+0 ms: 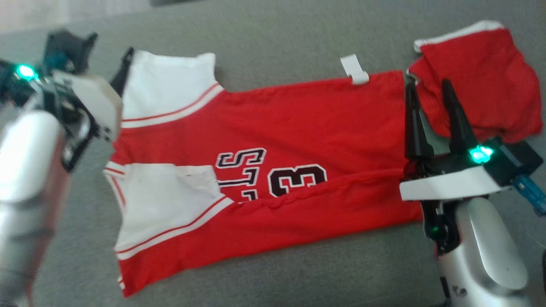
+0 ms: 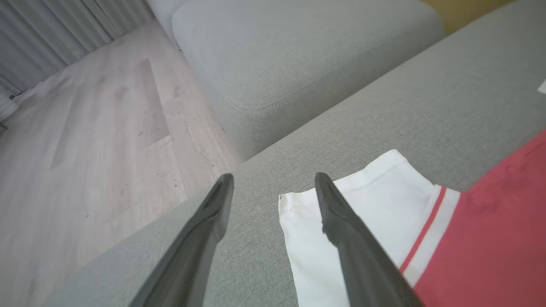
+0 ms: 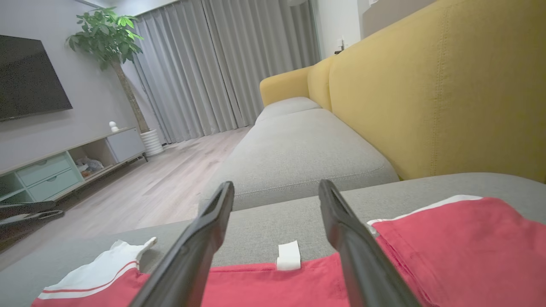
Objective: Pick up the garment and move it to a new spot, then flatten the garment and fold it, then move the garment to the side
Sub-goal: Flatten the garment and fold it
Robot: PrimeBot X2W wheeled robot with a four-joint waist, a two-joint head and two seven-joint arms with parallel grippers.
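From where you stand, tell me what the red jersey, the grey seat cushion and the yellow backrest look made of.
Red jersey: thin, matte cloth, probably a synthetic knit; it lies limp with soft creases. Grey seat cushion: woven upholstery, matte; the weave grain shows. Yellow backrest: smooth, tight covering with stitched seams; fabric or faux leather, unclear.

Red jersey (image 1: 307, 123) laid sideways on grey sofa seat (image 1: 277, 38), mostly flat. White shoulder panels (image 1: 164, 87) with red-and-white trim toward the left, hem toward the right. Near long edge folded over, hiding part of the black, white-outlined lettering (image 1: 273, 172). Small white tag (image 1: 355, 70) projecting from far edge.
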